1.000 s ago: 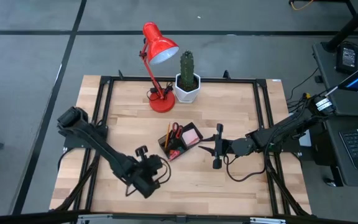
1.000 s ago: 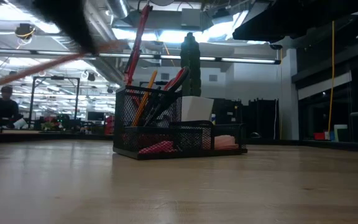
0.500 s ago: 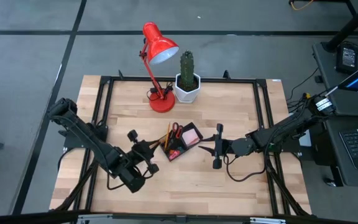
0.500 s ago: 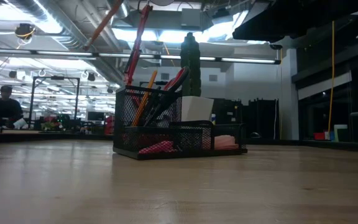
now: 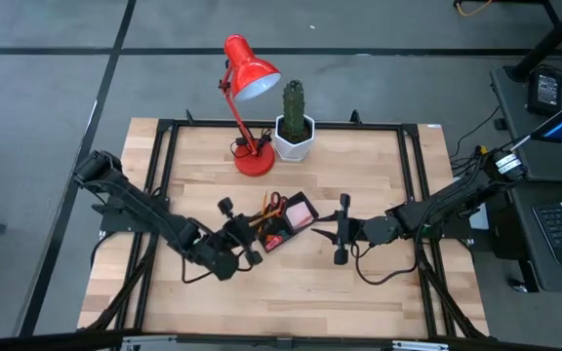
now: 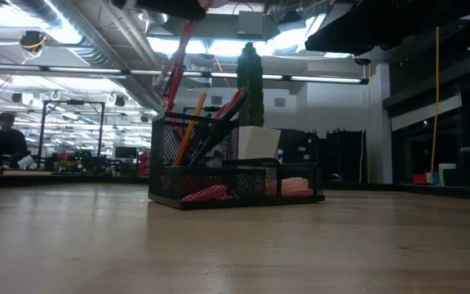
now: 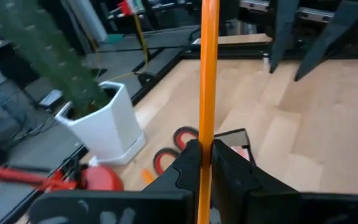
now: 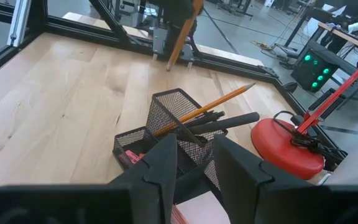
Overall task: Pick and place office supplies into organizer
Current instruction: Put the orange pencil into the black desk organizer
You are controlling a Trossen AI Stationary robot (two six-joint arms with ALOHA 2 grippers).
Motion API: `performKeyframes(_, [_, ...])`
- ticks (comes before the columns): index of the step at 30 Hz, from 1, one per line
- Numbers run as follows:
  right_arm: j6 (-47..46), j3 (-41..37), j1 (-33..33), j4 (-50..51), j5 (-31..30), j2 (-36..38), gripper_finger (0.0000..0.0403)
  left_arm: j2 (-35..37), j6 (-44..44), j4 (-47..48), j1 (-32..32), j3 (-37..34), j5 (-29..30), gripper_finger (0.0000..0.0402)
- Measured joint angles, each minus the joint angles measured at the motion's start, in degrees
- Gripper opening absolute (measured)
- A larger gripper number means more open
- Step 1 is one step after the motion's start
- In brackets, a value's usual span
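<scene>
I have the left gripper [image 7: 207, 163] clamped on an orange pencil [image 7: 208, 74], poised at eight o'clock of the organizer [image 5: 283, 223] for dropping in; right gripper [image 5: 341, 234] waits part-open at three o'clock.

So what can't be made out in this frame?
- Lower end of the orange pencil: left wrist view, cut off by the bottom edge.
- Left tool in the low view: cut off by the top edge, dark and blurred.
- Small pieces in the organizer: high view, too small to tell; low view, the mesh blurs them.
- Right tool: whether it touches the table, high view can't tell.
</scene>
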State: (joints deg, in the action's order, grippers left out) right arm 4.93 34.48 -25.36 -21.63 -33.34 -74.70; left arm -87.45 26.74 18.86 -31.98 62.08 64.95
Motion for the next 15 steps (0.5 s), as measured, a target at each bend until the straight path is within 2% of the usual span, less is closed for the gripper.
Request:
performKeyframes(4, [0.0,0.0,0.0,0.0,0.0,0.0,0.0108,1.3,-8.8,-9.5,2.1,-3.3,-1.6,0.0025])
performKeyframes(9, [0.0,0.0,0.0,0.1,0.0,0.0,0.0108,4.7,-10.8,-18.0,2.9,-9.8,-1.9,0.0025])
performKeyframes(12, [0.0,0.0,0.0,0.1,0.0,0.0,0.0108,6.6,-15.9,-30.6,2.9,-14.7,-3.8,0.0025])
performKeyframes(15, [0.0,0.0,0.0,0.2,0.0,0.0,0.0108,7.4,-23.7,-45.6,3.6,-20.2,-8.6,0.0025])
